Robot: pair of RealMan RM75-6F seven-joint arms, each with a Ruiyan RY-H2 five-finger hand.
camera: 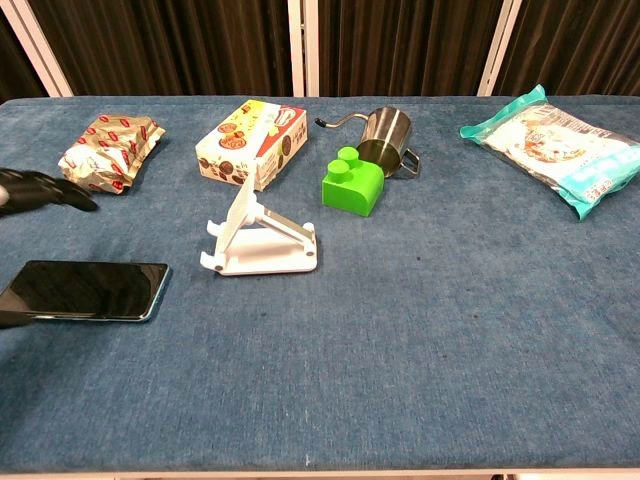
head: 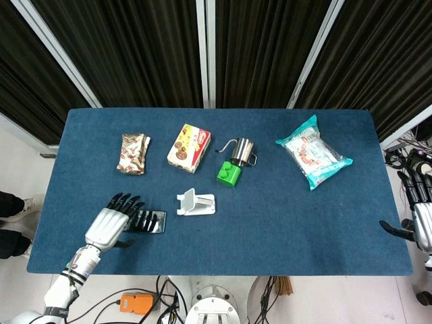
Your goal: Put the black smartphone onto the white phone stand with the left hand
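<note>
You have the flat black glass-faced smartphone (camera: 85,290) lying screen-up near the table's front left; the white folding plastic phone stand (camera: 262,238) sits propped open just beside it.

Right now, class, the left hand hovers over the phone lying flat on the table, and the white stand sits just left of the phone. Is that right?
One detail is wrong: the stand sits to the right of the phone, not the left. The head view shows it. The rest holds: the left hand hovers over the phone, which lies flat on the table.
</note>
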